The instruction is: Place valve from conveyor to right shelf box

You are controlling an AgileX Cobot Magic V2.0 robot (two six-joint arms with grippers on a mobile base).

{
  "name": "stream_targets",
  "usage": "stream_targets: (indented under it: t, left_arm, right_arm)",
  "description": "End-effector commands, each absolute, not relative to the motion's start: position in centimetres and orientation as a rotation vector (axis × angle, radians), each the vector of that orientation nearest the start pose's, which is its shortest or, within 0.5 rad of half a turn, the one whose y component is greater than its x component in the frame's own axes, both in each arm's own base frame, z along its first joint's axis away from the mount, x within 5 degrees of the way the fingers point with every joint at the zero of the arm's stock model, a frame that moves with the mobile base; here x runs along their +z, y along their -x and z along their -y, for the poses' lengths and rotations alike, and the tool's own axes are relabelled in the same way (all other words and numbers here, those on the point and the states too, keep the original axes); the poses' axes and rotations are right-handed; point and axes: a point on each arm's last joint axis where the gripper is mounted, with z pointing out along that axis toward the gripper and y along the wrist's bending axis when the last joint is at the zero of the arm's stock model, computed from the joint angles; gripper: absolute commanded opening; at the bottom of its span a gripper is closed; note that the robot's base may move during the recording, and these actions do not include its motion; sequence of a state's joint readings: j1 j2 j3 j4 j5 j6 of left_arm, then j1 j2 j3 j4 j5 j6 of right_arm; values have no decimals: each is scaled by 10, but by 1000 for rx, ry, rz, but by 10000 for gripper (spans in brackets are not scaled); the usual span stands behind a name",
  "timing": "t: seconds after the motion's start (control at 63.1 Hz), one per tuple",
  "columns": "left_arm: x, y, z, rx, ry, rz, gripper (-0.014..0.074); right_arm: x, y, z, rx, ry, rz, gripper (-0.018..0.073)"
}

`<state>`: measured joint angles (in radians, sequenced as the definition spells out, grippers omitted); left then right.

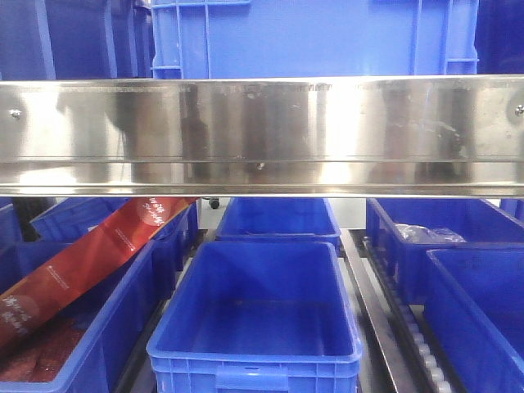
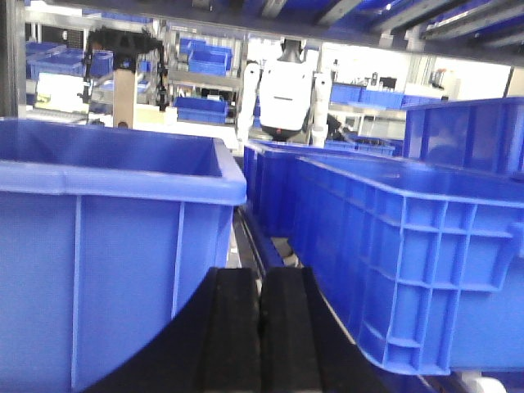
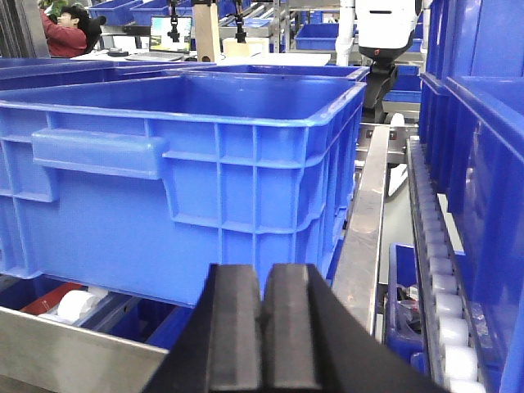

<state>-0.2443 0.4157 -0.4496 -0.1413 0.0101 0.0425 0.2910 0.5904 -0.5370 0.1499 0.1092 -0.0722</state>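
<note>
The valve is out of view in all three frames. My left gripper (image 2: 260,277) is shut with nothing between its black pads, and it points into the gap between two blue boxes (image 2: 115,246). My right gripper (image 3: 264,272) is also shut and empty. It sits low in front of a large blue box (image 3: 188,180) on the shelf. In the front view, two blue boxes (image 1: 458,237) stand at the right of the shelf. The nearer one (image 1: 483,319) is cut off by the frame edge. Neither gripper shows in the front view.
A stainless steel beam (image 1: 262,135) crosses the front view above the boxes. An empty blue box (image 1: 258,307) stands in the middle, and a left box holds red packaging (image 1: 98,254). Roller rails (image 3: 438,270) and a metal rail (image 3: 368,221) run between the boxes. A white robot (image 2: 286,94) stands behind.
</note>
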Motion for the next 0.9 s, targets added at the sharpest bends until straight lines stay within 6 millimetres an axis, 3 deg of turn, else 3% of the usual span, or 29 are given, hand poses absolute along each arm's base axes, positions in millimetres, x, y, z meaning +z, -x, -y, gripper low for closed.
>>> stream_targets:
  t: [0.0,0.412,0.539,0.888]
  left_arm:
    - [338,-90,22,-279,-101,-1428,-111]
    - [338,-90,22,-279,-101,-1428,-111]
    - [338,-90,22,-279,-101,-1428,-111]
    - [338,-90,22,-279,-101,-1428,-111]
  right_arm:
    - [337,-121,-37,279,193,-1625,-167]
    - [331,-119,-34,250,198,-1606,-167]
    - [303,-104,-24,244,105,-1607,-167]
    - [229,-65,-6,86,48,-1563,-167]
